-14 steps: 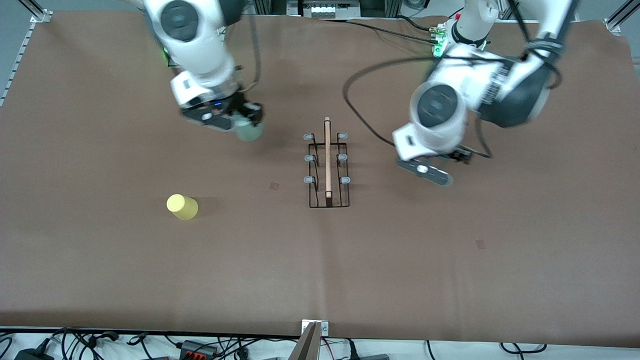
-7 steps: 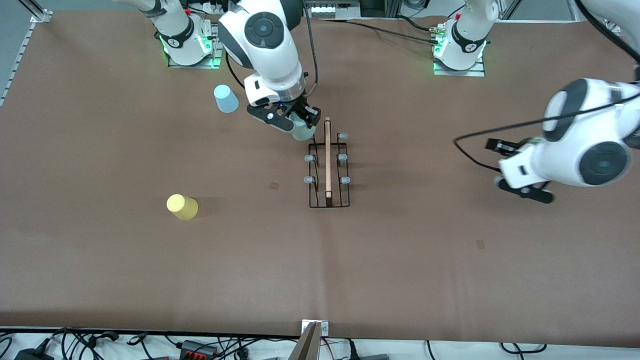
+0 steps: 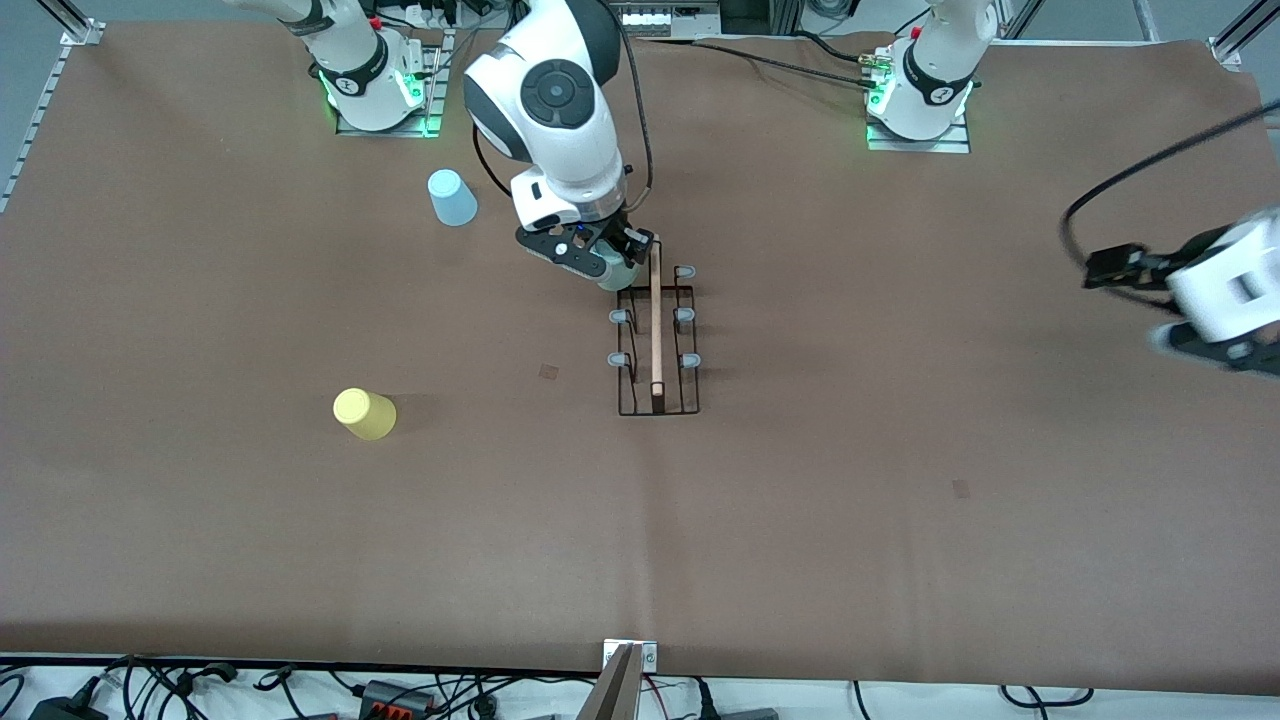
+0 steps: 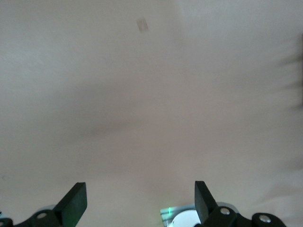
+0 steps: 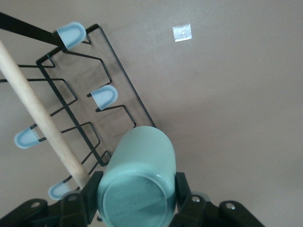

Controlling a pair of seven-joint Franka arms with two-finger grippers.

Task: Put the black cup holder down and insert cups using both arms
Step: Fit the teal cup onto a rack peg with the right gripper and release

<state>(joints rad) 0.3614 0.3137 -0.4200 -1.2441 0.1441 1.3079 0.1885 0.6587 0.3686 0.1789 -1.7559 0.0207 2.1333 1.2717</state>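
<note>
**A:** Where is the black cup holder (image 3: 655, 335), and which way does it run?

**B:** It stands on the brown bench (image 3: 900, 560) near the middle, a little toward the edge where the arm bases are. Its wooden rod handle (image 3: 656, 315) runs from that base edge straight toward the camera edge, with three grey-tipped pegs on each side.

**A:** What is the right gripper (image 3: 600, 262) doing?

**B:** Its jaws are clamped on a pale grey-green cup (image 5: 137, 182), one finger on each side. In the right wrist view the cup lies tilted, its flat base facing the camera and its mouth pointing down toward the rack. It is over the end of the holder nearest the bases, on the side facing the right arm's end of the bench. The nearest peg (image 5: 105, 96) on that side shows just past the cup's mouth, so I judge the coming move is a short push along the cup's own axis onto a peg there.

**A:** And the left gripper (image 4: 137, 201)?

**B:** Its jaws are spread wide with nothing between them, over bare bench close to the edge at the left arm's end, well apart from the holder. The right arm is by far the nearer.

**A:** The other cups?

**B:** A light blue cup (image 3: 452, 197) stands upside down near the right arm's base. A yellow cup (image 3: 364, 413) sits nearer the camera edge, toward the right arm's end.
</note>
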